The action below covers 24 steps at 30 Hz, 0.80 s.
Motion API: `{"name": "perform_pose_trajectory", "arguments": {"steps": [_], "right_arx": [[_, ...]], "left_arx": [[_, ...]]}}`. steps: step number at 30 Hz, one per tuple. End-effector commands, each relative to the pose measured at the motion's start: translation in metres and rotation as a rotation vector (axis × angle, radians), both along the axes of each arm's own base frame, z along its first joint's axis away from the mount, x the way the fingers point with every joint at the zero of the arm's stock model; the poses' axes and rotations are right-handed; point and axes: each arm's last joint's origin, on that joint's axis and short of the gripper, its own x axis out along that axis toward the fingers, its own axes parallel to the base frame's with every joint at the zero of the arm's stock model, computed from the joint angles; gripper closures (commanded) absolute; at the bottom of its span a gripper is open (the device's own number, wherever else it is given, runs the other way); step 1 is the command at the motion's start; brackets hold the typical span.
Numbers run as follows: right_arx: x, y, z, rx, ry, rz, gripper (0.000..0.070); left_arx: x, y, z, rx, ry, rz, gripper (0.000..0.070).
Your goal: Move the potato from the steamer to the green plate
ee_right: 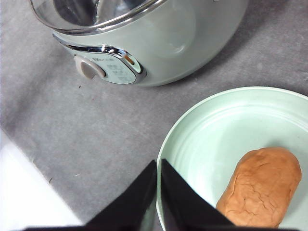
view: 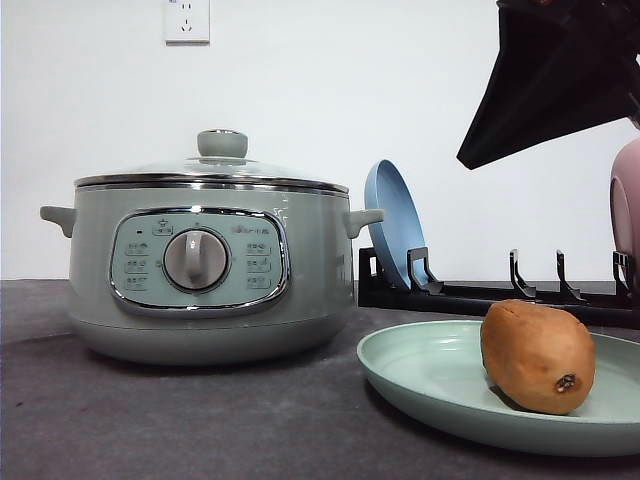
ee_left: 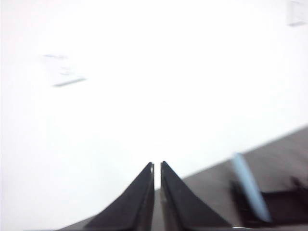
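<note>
A brown-orange potato (view: 537, 356) lies on its side on a pale mint-green plate (view: 430, 375) at the right front of a dark grey table (view: 180, 420). A small dark spot marks the end of the potato nearest the camera. To the left of the plate, close but apart, stands a round sage-green steamer (view: 205, 255) with its knobbed glass lid (view: 222, 160) on and a silver dial (view: 196, 260) in the middle of its control panel. Behind the plate a black dish rack (view: 480, 290) holds a blue plate (view: 395, 225) upright, and part of a pink plate (view: 626, 215) shows at the right edge. A wall socket (view: 187, 20) sits high on the white wall.

In the right wrist view, the right gripper (ee_right: 158, 166) hangs above the near rim of the green plate, its two black fingers pressed almost together and holding nothing; the potato lies just beside them on the plate. In the left wrist view, the left gripper (ee_left: 157, 168) is also nearly pressed together and empty, pointing toward the white wall, with the blue plate blurred beyond
</note>
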Motion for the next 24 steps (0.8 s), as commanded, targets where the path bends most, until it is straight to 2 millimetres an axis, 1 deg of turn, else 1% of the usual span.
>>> {"name": "perform_pose_trajectory", "arguments": {"steps": [1, 6, 8, 16, 24], "right_arx": [[0.002, 0.002, 0.005, 0.004, -0.026, 0.015, 0.07], [0.001, 0.002, 0.005, 0.004, -0.026, 0.015, 0.07], [0.002, 0.002, 0.005, 0.004, -0.026, 0.015, 0.07], [0.001, 0.002, 0.005, 0.004, -0.026, 0.015, 0.07], [0.001, 0.002, 0.005, 0.004, -0.026, 0.015, 0.07]], "left_arx": [[-0.006, 0.005, -0.011, 0.008, -0.033, 0.046, 0.0685], [-0.021, 0.016, -0.06, -0.007, -0.081, 0.202, 0.0685], [-0.026, 0.018, -0.084, -0.012, -0.086, 0.236, 0.0685], [-0.04, 0.021, -0.171, -0.042, -0.032, 0.304, 0.0685], [-0.042, 0.021, -0.241, -0.051, 0.056, 0.335, 0.0685]]}}
